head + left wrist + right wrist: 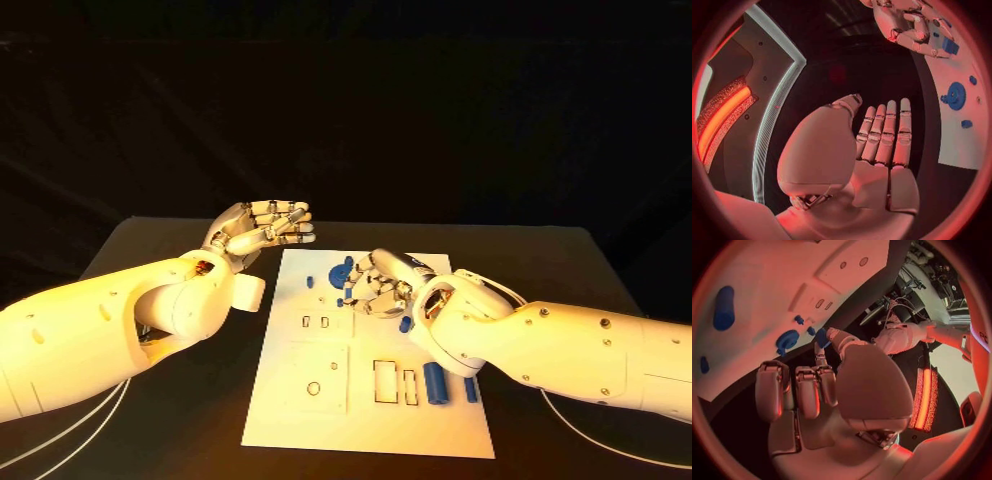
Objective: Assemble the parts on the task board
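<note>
Writing or labels cannot be read anywhere on the white task board (pixel 303 415), which is laid in the middle of the black bench (pixel 159 250) and reaches toward its near edge. Rectangular and round cut-outs are seen across the board's middle and near half. A blue gear (pixel 342 276) is seated near the board's far edge, with small blue pieces scattered close beside it. Nearer the board's right edge, a blue cylinder (pixel 433 380) is laid beside the rectangular slots, and a thinner blue bar (pixel 470 389) lies just to its right.

The right part of the far half of the board is covered by the right robot hand (pixel 382 285), which is held over the area beside the gear, so the parts beneath it are partly hidden. Its fingers are curled, and a small blue part (pixel 822 337) is pinched at the fingertips, as shown in the right wrist view.

The left robot hand (pixel 264 228) is raised off the board's far left corner, its fingers straight and close together, with nothing held and nothing touched.
</note>
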Motion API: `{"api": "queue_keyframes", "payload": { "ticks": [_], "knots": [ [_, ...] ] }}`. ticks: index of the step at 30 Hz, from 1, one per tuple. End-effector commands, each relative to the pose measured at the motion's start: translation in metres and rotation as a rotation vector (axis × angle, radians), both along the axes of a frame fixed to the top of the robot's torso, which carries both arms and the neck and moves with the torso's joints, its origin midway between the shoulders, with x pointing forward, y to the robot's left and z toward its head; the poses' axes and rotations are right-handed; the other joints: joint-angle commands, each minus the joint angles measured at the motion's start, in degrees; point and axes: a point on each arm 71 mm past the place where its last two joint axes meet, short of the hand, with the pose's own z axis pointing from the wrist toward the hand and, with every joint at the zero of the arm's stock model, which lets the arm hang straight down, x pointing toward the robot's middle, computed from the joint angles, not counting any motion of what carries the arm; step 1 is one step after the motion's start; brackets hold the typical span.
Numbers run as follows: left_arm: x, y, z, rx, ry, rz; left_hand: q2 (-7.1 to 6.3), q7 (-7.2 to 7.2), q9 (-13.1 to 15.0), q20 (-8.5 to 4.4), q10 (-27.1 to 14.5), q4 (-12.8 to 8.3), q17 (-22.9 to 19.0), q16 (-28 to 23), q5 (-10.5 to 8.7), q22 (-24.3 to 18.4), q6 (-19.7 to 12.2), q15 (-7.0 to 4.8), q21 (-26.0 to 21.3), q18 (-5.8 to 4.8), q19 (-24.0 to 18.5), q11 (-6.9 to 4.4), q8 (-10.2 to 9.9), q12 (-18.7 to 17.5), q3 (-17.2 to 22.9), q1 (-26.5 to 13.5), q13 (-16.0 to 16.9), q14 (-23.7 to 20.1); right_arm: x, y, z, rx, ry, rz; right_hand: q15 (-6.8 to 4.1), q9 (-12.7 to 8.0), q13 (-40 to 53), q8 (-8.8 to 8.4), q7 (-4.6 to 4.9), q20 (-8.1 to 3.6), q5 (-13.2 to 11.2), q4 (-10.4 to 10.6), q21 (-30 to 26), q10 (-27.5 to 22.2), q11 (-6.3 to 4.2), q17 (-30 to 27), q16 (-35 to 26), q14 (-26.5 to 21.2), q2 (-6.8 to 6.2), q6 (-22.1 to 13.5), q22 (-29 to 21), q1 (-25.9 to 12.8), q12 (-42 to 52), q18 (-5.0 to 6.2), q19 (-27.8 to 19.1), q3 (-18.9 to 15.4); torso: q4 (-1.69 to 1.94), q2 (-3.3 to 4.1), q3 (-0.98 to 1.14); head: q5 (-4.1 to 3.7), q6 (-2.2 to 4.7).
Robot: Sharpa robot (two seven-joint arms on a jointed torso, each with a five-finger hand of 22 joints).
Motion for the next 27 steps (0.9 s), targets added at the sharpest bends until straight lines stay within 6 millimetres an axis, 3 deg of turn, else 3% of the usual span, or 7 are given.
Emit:
{"api": "queue_keyframes", "payload": {
  "ticks": [1,8,12,27],
  "knots": [
    [0.0,-0.002,0.0,-0.005,0.005,-0.014,-0.32,1.17,0.1,0.26,0.2,0.1,0.1,-0.3,-0.19,-0.1,-0.4,-0.1,-0.4,0.79,0.1,0.24,-0.3,-0.2,0.3,-0.2,0.0,-0.5,-0.002,0.008,-0.007,-0.056,-0.01,0.003,-0.22,1.6,6.9,1.74,-1.14,-0.38,0.2,0.0,-0.3,0.0,-0.4,12.9,0.3,5.5,0.61,1.1,5.9,0.1,-0.3,-0.72,-0.2,0.3,-0.21,0.1,0.09,0.53,-0.15],
    [-0.001,-0.004,0.0,-0.007,0.006,-0.019,-0.32,1.17,0.1,0.26,0.2,0.1,0.1,-0.3,-0.19,-0.1,-0.4,-0.1,-0.4,0.79,0.1,0.24,-0.3,-0.2,0.3,-0.2,0.0,-0.5,-0.008,0.025,-0.015,-0.085,-0.031,0.04,-0.23,1.7,6.6,1.85,-1.08,-0.41,0.2,-0.3,-0.3,-0.2,-0.38,12.9,0.3,5.5,0.57,0.9,5.9,0.3,-0.6,-0.72,-0.2,0.5,-0.17,0.17,0.01,0.64,-0.4],
    [-0.001,-0.004,0.0,-0.007,0.006,-0.02,-0.32,1.17,0.1,0.26,0.2,0.1,0.1,-0.3,-0.19,-0.1,-0.4,-0.1,-0.4,0.79,0.1,0.24,-0.3,-0.2,0.3,-0.2,0.0,-0.5,-0.011,0.031,-0.02,-0.102,-0.041,0.054,-0.22,1.7,6.6,1.87,-1.05,-0.41,0.2,-0.3,-0.3,-0.2,-0.36,12.9,0.3,5.5,0.52,0.8,6.0,0.2,-0.6,-0.73,-0.1,0.4,-0.21,0.13,0.08,0.73,-0.61],
    [-0.001,-0.004,0.0,-0.007,0.007,-0.021,-0.34,1.17,0.1,0.27,0.2,0.2,0.1,-0.4,-0.21,-0.1,-0.4,-0.09,-0.4,0.78,0.1,0.25,-0.3,-0.3,0.3,-0.4,0.0,-0.5,-0.012,0.039,-0.031,-0.14,-0.036,0.068,-0.19,1.7,6.6,1.96,-1.0,-0.42,0.1,-0.3,-0.3,-0.2,-0.31,13.0,0.3,5.5,0.27,0.7,6.0,0.0,-0.6,-0.74,-0.1,0.4,-0.18,0.08,0.1,0.99,-1.07]
  ]
}}
